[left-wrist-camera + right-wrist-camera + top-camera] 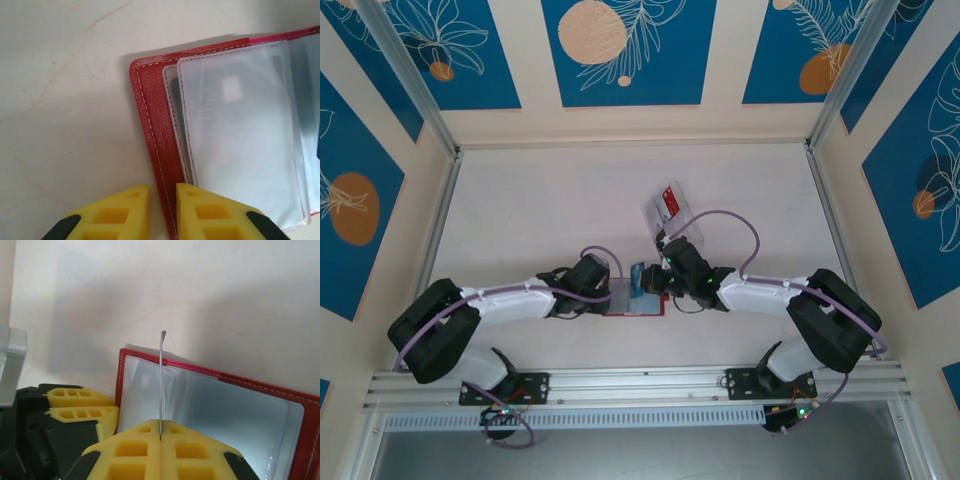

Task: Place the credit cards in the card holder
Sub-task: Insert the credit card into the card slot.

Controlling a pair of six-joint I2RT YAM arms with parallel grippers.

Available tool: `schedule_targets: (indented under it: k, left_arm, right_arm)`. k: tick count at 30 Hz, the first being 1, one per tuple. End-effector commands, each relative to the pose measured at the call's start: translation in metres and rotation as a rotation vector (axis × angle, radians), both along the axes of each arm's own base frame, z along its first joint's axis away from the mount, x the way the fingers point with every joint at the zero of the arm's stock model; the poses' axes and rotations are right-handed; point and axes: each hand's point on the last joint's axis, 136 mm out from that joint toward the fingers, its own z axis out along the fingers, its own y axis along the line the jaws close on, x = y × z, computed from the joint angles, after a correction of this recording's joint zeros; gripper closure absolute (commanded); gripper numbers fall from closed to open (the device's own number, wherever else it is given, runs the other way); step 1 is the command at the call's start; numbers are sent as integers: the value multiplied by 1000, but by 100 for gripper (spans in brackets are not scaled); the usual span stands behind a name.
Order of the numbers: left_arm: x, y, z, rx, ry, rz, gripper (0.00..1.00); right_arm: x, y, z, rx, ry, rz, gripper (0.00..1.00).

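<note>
We are holding 1 card [162, 380] in the right gripper [161, 437]. Its jaws are closing flat on the card's near edge, so the card is sticking straight out ahead of the fingertips and showing us only its thin edge. In the overhead view the card [638, 275] is standing just over the holder [632, 305], which is lying open on the table between the 2 arms.

What matters for the coming move is how the card is lying against the holder [240, 410]. The card's long axis is running crosswise to the right jaws, front to back over the holder's middle, while the clear sleeves [240, 130] are lying flat beneath it. We are judging that the card's leading edge needs to tilt down into a sleeve mouth, though we cannot tell which sleeve it is lining up with.

The left gripper [162, 192] is sitting at the holder's outer left edge [150, 115]. Its jaws are standing a narrow gap apart with the red cover's border running into that gap, and we cannot tell whether they are pinching it. So the right arm is carrying the card and the left is the nearer one for steadying the cover. A tray [672, 215] is sitting just behind the right gripper.
</note>
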Motion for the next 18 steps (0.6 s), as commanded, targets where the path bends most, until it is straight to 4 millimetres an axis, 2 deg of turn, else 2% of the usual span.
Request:
schedule_targets:
  k: [1,18]
  left_arm:
    - [-22,-7,-14,-15,74,-61,83]
    - [-22,-8,-14,-15,76,-64,86]
  right_arm:
    - [0,3,5,28,-4,3,100]
    - [2,3,-13,6,17,-17,100]
